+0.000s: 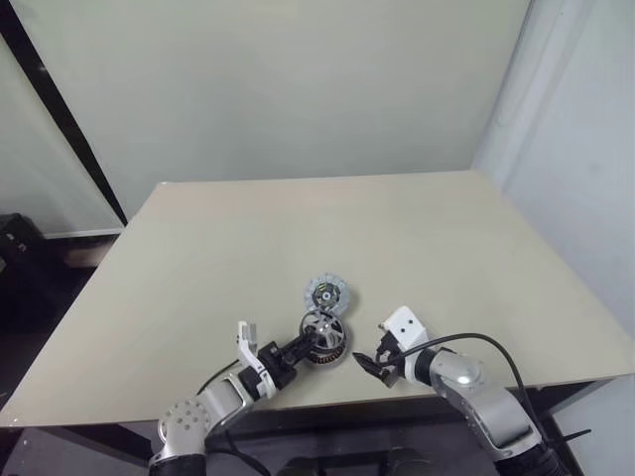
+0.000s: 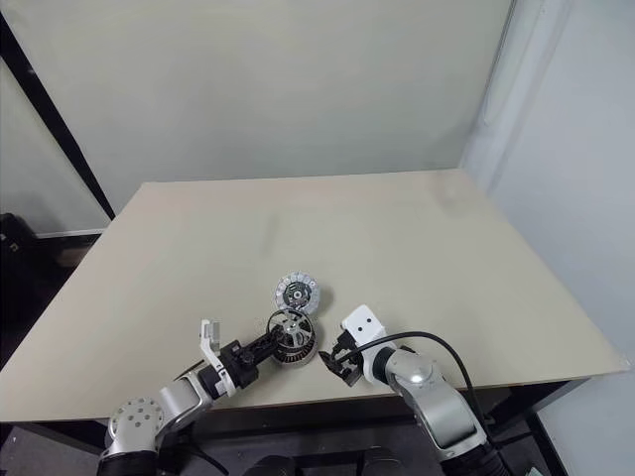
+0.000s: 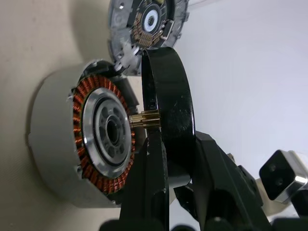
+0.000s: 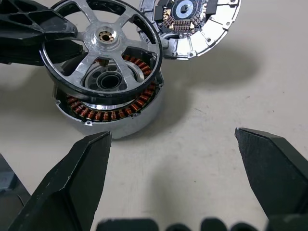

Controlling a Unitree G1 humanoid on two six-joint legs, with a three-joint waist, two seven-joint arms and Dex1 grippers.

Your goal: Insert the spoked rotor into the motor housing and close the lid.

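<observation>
While gripped, spoked rotor [image 4: 103, 45] above motor housing [image 4: 113, 113]

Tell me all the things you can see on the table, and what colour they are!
Spoked rotor: one, dark rim with shiny silver spokes, held just above the motor housing, not yet seated in it.
Motor housing: one, silver-grey cup with copper-brown windings, on the table near its front edge.
Lid: one, pale silver with a dark centre, face up on the table just behind the housing.
Table: one, beige.
Wall: pale, behind the table.
Left gripper: one, black fingers, shut on the rotor's rim.
Right gripper: one, black fingers, open, beside the housing, holding nothing.
</observation>
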